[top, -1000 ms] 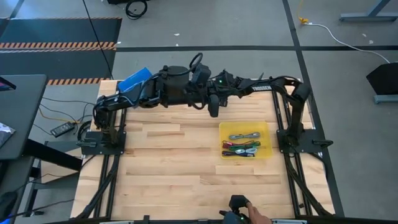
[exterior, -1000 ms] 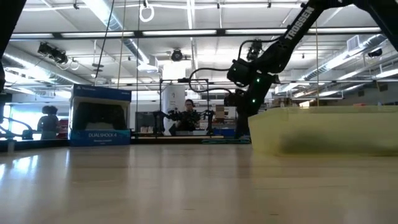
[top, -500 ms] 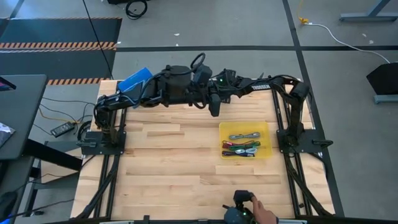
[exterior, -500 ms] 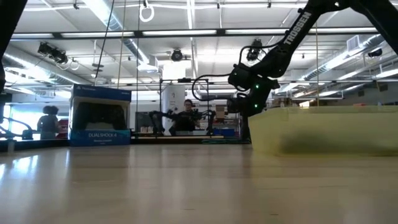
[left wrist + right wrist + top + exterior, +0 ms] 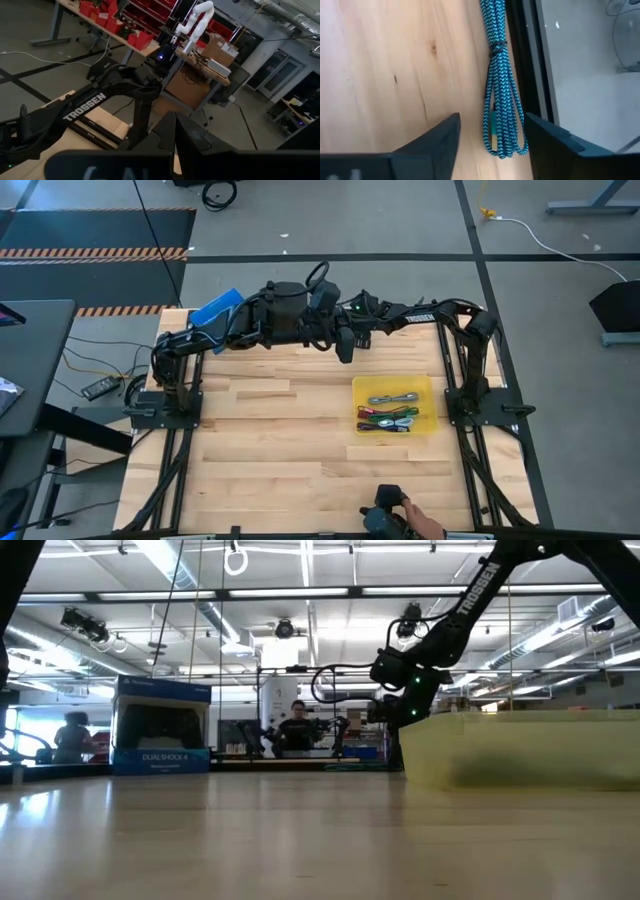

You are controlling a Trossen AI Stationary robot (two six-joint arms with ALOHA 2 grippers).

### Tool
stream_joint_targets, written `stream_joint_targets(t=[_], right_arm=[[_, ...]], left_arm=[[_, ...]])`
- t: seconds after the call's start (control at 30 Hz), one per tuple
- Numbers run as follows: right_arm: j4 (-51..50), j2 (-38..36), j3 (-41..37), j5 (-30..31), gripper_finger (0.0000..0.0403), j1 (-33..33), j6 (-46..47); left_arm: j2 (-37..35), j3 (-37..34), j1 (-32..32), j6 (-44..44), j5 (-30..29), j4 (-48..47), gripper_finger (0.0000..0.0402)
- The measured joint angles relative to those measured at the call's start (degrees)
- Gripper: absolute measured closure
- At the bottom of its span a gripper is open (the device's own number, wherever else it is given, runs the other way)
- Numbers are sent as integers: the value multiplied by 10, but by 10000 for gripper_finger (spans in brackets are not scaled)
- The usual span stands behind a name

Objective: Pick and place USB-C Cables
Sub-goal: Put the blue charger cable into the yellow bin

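We are in an industrial robotics lab or workshop. Indicators: bare concrete floor (image 5: 330, 220) with black-and-orange hazard striping (image 5: 95, 253); high ceiling with exposed ducts (image 5: 180, 570) and strip lights; benches with red parts bins (image 5: 102, 9); a white robot arm (image 5: 194, 22) on a far bench; a person (image 5: 295, 728) at a workstation.

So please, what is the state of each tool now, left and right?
Left tool: closed, holding nothing visible.
Right tool: open, poised around the teal cable on the table, not gripping it.
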Motion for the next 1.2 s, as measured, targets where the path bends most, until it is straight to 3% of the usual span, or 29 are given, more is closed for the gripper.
stream_joint_targets(t=[0.37, 0.63, 0.87, 1.2], right_arm=[[-45, -3, 2, -29, 386, -27, 5], [-161, -55, -2, -26, 391, -7, 54], [-248, -190, -1, -38, 391, 31, 100], [-456, -397, 0, -93, 391, 89, 274]], left_arm=[[0, 0, 0, -1, 0, 0, 388], [0, 0, 0, -1, 0, 0, 388], [0, 0, 0, -1, 0, 0, 388], [0, 0, 0, 7, 0, 1, 388]])
